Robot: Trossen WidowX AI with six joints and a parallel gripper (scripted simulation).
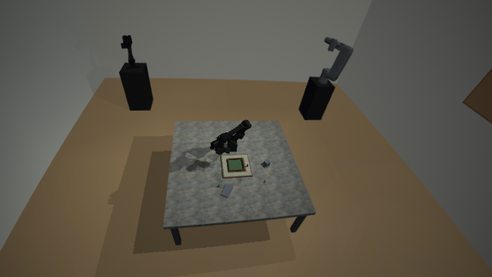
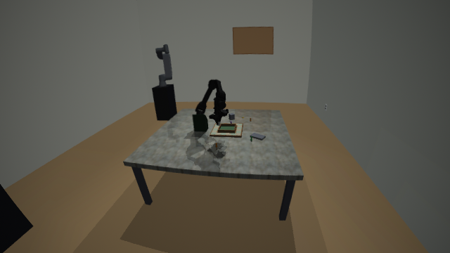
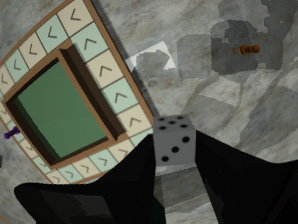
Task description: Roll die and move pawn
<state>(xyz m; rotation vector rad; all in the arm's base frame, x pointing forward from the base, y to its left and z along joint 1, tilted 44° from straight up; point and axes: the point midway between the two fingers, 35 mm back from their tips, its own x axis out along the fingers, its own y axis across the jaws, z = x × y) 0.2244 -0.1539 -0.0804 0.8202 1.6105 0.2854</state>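
Observation:
My gripper [image 1: 223, 151] [image 2: 219, 123] [image 3: 172, 137] is shut on the grey die [image 3: 174, 146], held above the table near the board's edge. One die face towards the wrist camera shows three pips; another shows several. The board [image 1: 224, 171] [image 2: 213, 134] [image 3: 104, 69] lies flat, with a ring of cream and green arrow squares. The tray [image 1: 235, 165] [image 2: 227, 128] [image 3: 55, 115] in its middle has a green floor and brown walls, and is empty. The purple pawn [image 1: 247, 165] [image 2: 230, 122] [image 3: 11, 133] stands on the ring, on the side across the tray from my gripper.
An orange figure [image 1: 203, 164] [image 2: 216, 145] [image 3: 249, 49] stands off the board. Also on the table are a dark green block [image 1: 232, 145] [image 2: 200, 123], a grey-blue cube [image 1: 267, 163] [image 2: 231, 116], a flat slab [image 1: 227, 191] [image 2: 258, 136], a green figure [image 1: 218, 185] [image 2: 251, 138] and another orange one [image 1: 264, 181] [image 2: 250, 119].

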